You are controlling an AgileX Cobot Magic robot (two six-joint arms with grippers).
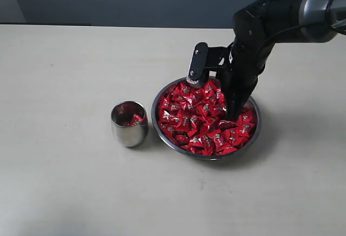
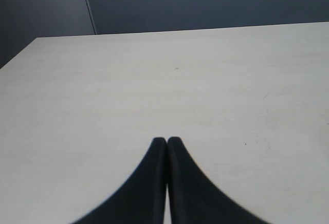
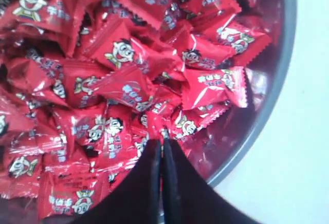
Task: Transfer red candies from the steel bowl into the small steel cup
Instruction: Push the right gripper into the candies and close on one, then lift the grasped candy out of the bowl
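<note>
**Q:** Layout?

**A:** Pale table (image 1: 65,73), viewed from above. Near the middle, the steel bowl (image 1: 154,114), wide and shallow, heaped with red candies (image 1: 200,119). Just beside it on the left, not touching, the small steel cup (image 1: 129,130): upright, mouth open, a few red wrappers already inside.

**Q:** And the right gripper (image 1: 233,114)?

**A:** Down in the bowl's right half, close to the rim, tips at the surface of the heap. Pressed together, no gap between. In the wrist view, closed right at a wrapper's crinkled edge (image 3: 163,143). Impossible to tell whether pinching that edge or nothing at all.

**Q:** Why such a steep angle?

**A:** Probably to come at one wrapper from above rather than plough through the pile.

**Q:** Left gripper (image 2: 167,141)?

**A:** Absent from the exterior view. Closed on nothing, over bare table, likely parked well clear to leave bowl and cup to the other arm.

**Q:** Why the cup so near?

**A:** Presumably for a short carry, with less chance of dropping a slippery wrapper on the way.
</note>
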